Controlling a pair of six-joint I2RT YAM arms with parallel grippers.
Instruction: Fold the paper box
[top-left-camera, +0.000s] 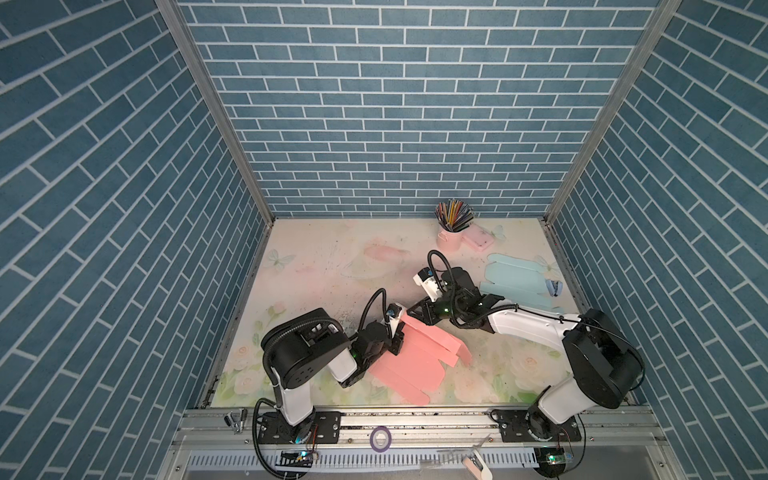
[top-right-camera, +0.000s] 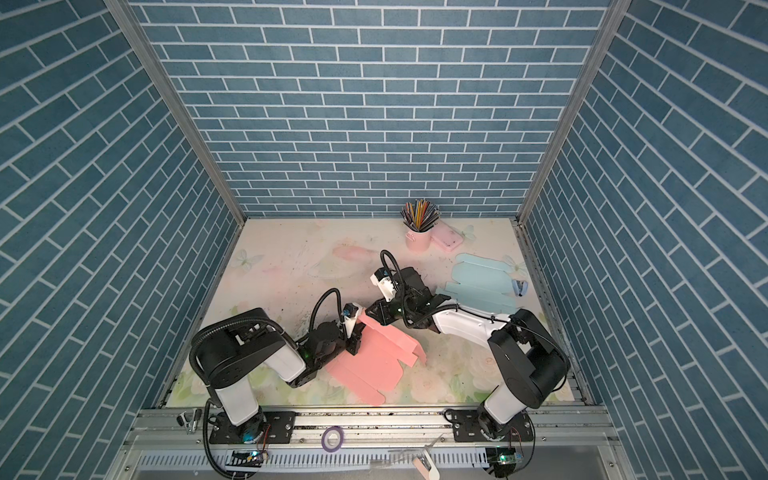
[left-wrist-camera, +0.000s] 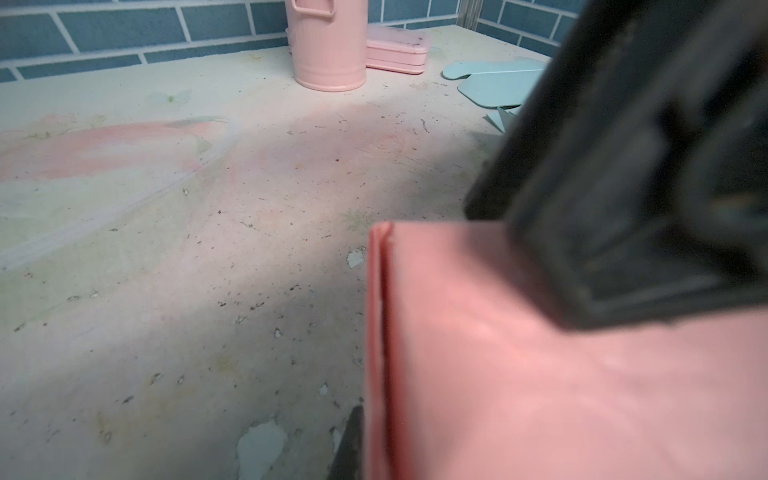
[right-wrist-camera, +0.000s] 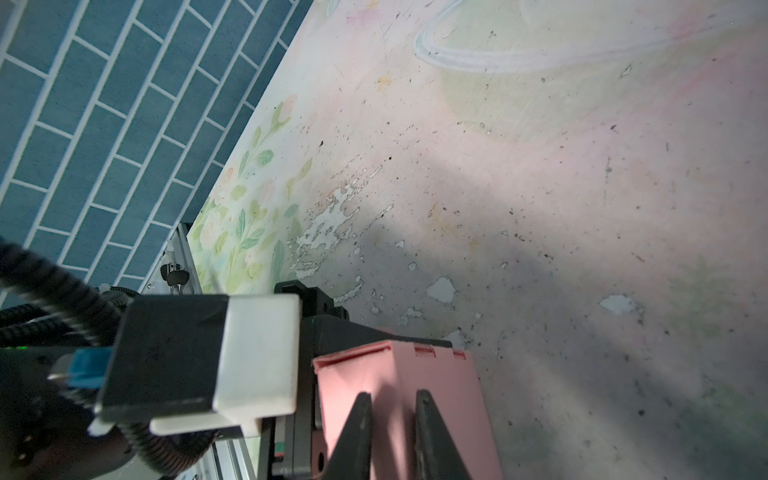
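The pink paper box (top-left-camera: 415, 365) (top-right-camera: 370, 365) lies part-folded at the front middle of the table, with one long wall raised along its far side. My left gripper (top-left-camera: 397, 332) (top-right-camera: 355, 332) pinches the left end of that wall. In the left wrist view the doubled pink edge (left-wrist-camera: 376, 332) fills the near side, with one dark finger (left-wrist-camera: 349, 444) beside it. My right gripper (top-left-camera: 413, 312) (top-right-camera: 372, 311) is closing on the wall's upper corner. In the right wrist view its two black fingers (right-wrist-camera: 365, 415) stand close together around a pink fold (right-wrist-camera: 395, 399).
A pink cup of pencils (top-left-camera: 451, 237) and a pink case (top-left-camera: 480, 240) stand at the back right. A flat light blue box blank (top-left-camera: 515, 282) lies right of them, with a small blue object (top-left-camera: 555, 287) at its edge. A purple tape roll (top-left-camera: 380, 438) sits on the front rail.
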